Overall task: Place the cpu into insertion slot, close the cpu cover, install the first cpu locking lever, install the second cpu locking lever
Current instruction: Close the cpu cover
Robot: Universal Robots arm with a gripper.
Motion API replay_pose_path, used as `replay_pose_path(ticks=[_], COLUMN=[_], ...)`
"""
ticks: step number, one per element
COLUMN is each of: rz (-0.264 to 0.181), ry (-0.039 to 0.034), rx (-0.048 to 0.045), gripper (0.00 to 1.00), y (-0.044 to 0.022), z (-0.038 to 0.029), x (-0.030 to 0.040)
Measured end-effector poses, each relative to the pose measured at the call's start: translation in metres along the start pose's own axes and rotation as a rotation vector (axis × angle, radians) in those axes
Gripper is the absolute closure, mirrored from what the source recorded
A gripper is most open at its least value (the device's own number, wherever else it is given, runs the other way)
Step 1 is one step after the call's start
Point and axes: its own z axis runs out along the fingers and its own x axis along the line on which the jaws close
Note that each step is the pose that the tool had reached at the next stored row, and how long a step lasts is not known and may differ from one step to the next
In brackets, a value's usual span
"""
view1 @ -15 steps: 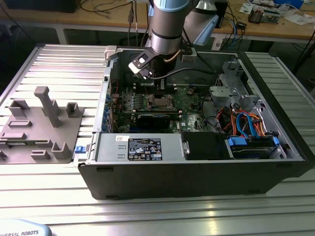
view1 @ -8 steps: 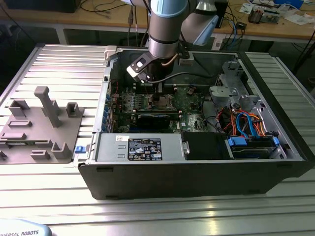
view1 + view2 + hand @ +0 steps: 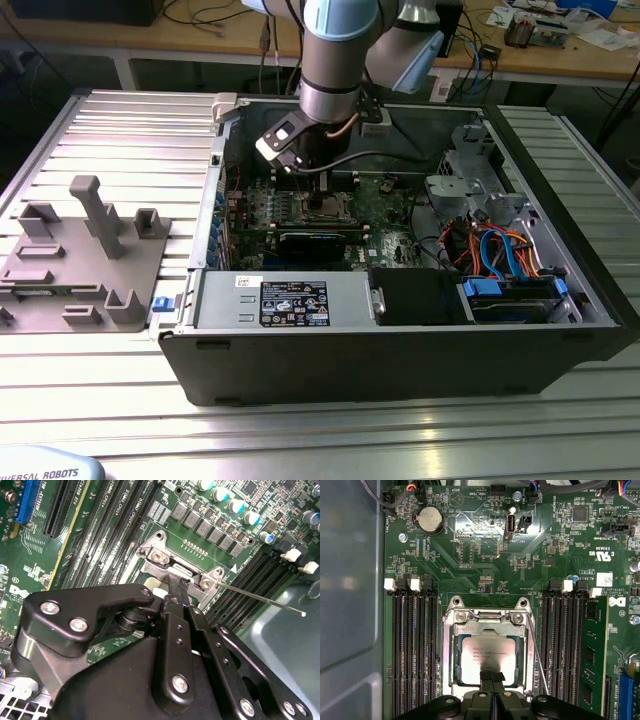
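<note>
The cpu (image 3: 487,652) lies flat in the insertion slot (image 3: 325,208) with its silvery top facing up. The cpu cover (image 3: 487,624) lies down around it, framing the chip in its square window. In the first wrist view my gripper (image 3: 492,674) is shut with nothing between its fingers, its tips over the cpu's near edge. In the second wrist view the gripper (image 3: 176,583) has its tips on the cover's metal frame (image 3: 165,562). A thin wire locking lever (image 3: 538,657) stands loose beside the socket, sticking out with a white tip (image 3: 302,613).
Long black memory slots (image 3: 415,650) flank the socket, and a green memory stick (image 3: 592,650) sits in one. The open computer case (image 3: 400,360) surrounds the board, with a power supply (image 3: 290,300) and cabled drive bay (image 3: 505,265). A grey fixture (image 3: 85,250) stands on the table.
</note>
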Motion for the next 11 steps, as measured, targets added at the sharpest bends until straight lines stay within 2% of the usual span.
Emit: replay_pose_path(ticks=[7,9,11], rz=[0.0,0.0,0.0], ry=[-0.0005,-0.0002,0.0023], rx=[0.0003,0.0001,-0.0014], gripper=[0.89,0.89,0.89], y=[0.0001,0.0001,0.0002], z=[0.005,0.0051,0.001], x=[-0.0002,-0.0003,0.0])
